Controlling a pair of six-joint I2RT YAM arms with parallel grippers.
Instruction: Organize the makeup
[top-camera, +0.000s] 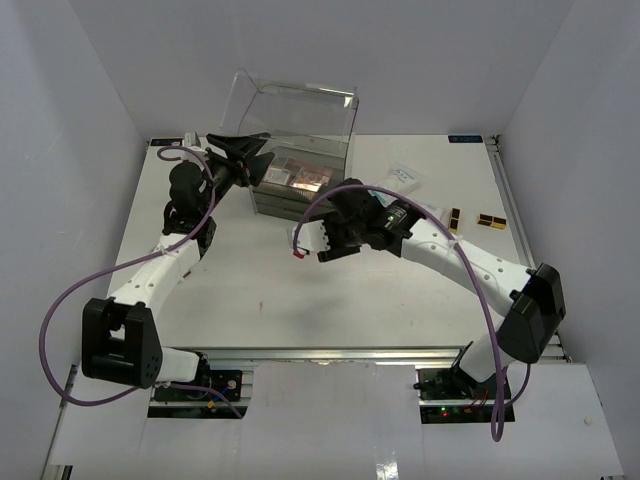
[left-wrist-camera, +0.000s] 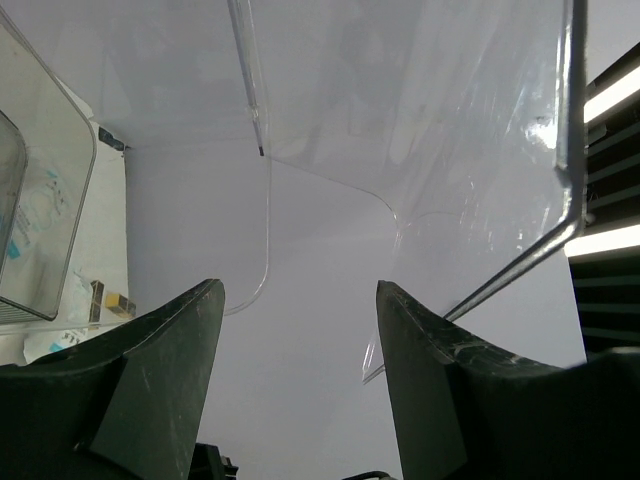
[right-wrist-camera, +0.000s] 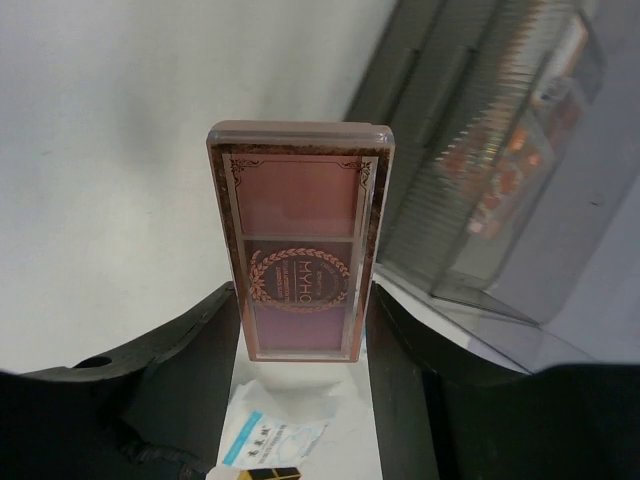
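My right gripper (top-camera: 308, 242) is shut on a pink rectangular palette (right-wrist-camera: 300, 240) with gold trim and holds it above the table, in front of the clear box (top-camera: 300, 150). The palette's end shows in the top view (top-camera: 299, 253). Several pink and orange palettes (top-camera: 300, 177) lie inside the box. A white-and-blue packet (top-camera: 405, 175) and small gold-and-black items (top-camera: 490, 220) lie on the table at the right. My left gripper (top-camera: 255, 152) is open at the box's upper left corner, its jaws (left-wrist-camera: 298, 290) wide apart below the raised clear lid (left-wrist-camera: 420, 130).
The clear box has dark drawers (right-wrist-camera: 470, 150) at its front. White walls stand on the left, right and back of the table (top-camera: 250, 270). Under the right gripper lie a packet (right-wrist-camera: 270, 435) and a gold-and-black item (right-wrist-camera: 255, 472).
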